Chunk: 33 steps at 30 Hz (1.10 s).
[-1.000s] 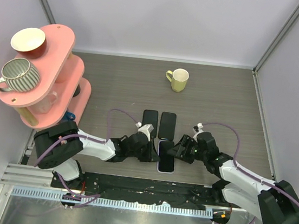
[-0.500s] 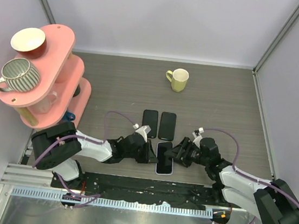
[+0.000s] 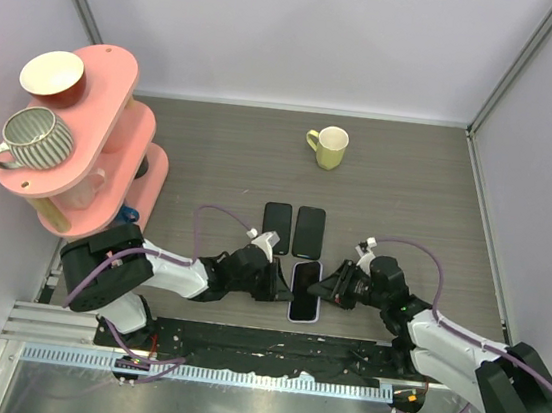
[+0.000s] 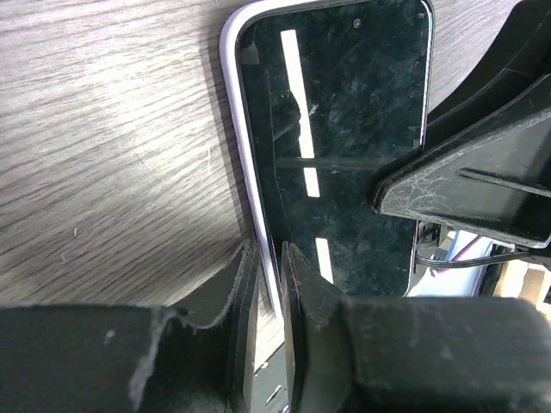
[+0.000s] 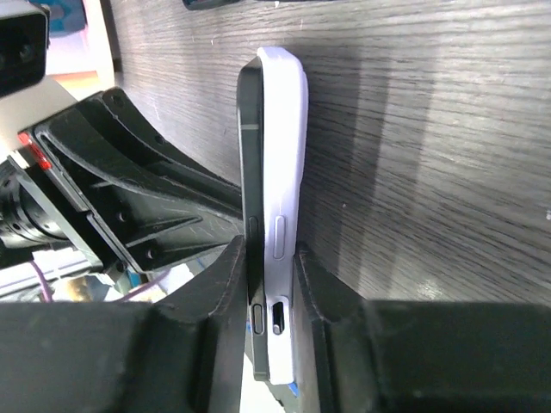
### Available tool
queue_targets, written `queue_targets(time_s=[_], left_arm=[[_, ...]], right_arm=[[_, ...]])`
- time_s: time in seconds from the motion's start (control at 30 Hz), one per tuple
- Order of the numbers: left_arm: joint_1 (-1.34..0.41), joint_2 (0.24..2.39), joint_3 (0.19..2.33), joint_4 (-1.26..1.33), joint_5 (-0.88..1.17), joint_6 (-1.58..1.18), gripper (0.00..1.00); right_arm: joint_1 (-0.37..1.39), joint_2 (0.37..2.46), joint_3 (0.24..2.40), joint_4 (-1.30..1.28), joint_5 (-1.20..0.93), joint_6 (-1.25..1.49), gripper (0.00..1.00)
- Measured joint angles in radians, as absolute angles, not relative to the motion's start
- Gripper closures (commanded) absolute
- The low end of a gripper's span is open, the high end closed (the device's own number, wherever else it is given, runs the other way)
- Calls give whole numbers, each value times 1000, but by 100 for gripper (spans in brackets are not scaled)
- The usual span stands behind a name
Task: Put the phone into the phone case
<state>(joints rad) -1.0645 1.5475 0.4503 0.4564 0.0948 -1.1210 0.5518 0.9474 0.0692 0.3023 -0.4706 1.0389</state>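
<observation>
The black phone (image 3: pixel 306 287) lies screen up in a lavender phone case (image 3: pixel 293 305) near the table's front edge. My left gripper (image 3: pixel 283 286) is shut on the case's left rim. In the left wrist view its fingertips (image 4: pixel 269 267) pinch that rim (image 4: pixel 234 129) beside the dark screen (image 4: pixel 344 146). My right gripper (image 3: pixel 327 291) is at the right side. In the right wrist view it (image 5: pixel 271 258) is shut on both the phone's dark edge (image 5: pixel 250 155) and the case (image 5: pixel 286 129), pressing them together.
Two more dark phones (image 3: pixel 276 228) (image 3: pixel 309 231) lie side by side just behind the cased one. A yellow mug (image 3: pixel 330 148) stands farther back. A pink tiered shelf (image 3: pixel 115 126) with cups stands at the left.
Both grippers have stayed at the phone. The right wrist has shifted a little nearer, and the phone with its case has shifted slightly towards the front.
</observation>
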Motion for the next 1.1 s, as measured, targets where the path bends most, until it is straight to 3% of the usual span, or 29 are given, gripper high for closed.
queue_targets(time_s=[0.03, 0.13, 0.23, 0.5, 0.8, 1.1], left_arm=[[-1065, 1547, 450, 456, 95, -1120, 80], [-1065, 1546, 450, 452, 94, -1118, 79], [-1065, 1530, 451, 428, 89, -1110, 76], [-1034, 1316, 506, 152, 45, -1039, 57], [-899, 937, 532, 1, 51, -960, 27], [-891, 873, 433, 132, 280, -901, 25]], right_arm=[[553, 940, 69, 296, -467, 1027, 88], [554, 937, 69, 282, -460, 1014, 96], [554, 937, 69, 284, -459, 1008, 99], [554, 917, 71, 284, -469, 988, 99], [554, 716, 93, 327, -519, 965, 99], [554, 616, 94, 536, -548, 1074, 99]])
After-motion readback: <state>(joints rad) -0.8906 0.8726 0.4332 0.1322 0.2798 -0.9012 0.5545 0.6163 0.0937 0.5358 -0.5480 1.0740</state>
